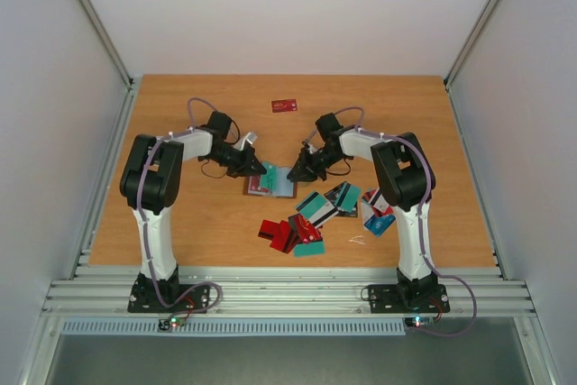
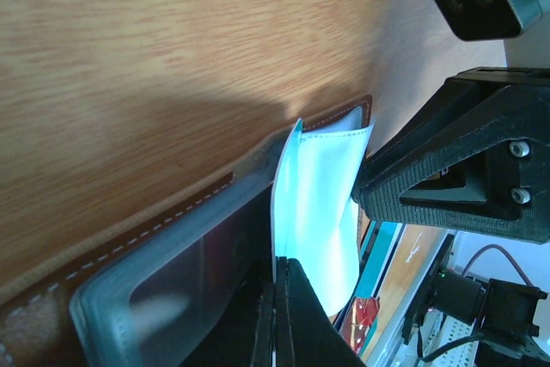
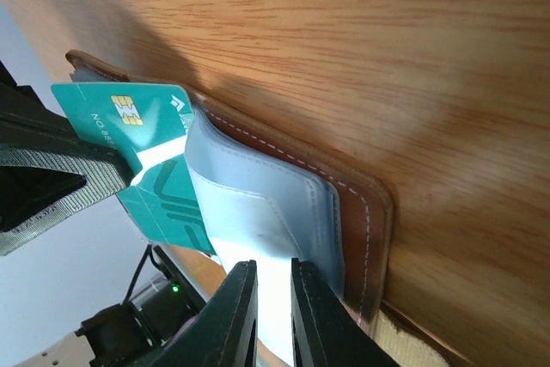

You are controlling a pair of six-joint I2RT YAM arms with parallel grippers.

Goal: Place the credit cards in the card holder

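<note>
Left gripper (image 2: 279, 268) clamped on teal card; right gripper (image 3: 273, 268) pinching neighbouring sleeve.

A wooden tabletop (image 1: 180, 114) with warm orange grain sits inside a plain white enclosure. A back wall (image 1: 288, 6), a left wall (image 1: 45, 132) and a right wall (image 1: 532, 178) are joined by slanting aluminium posts (image 1: 90, 15). Ribbed metal rails (image 1: 288, 293) run along the tabletop's near edge. The light is soft and even.

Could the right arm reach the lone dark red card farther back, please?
Probably not yet: the right gripper is clamped on the brown leather card holder's clear sleeve; otherwise the way looks free.
</note>
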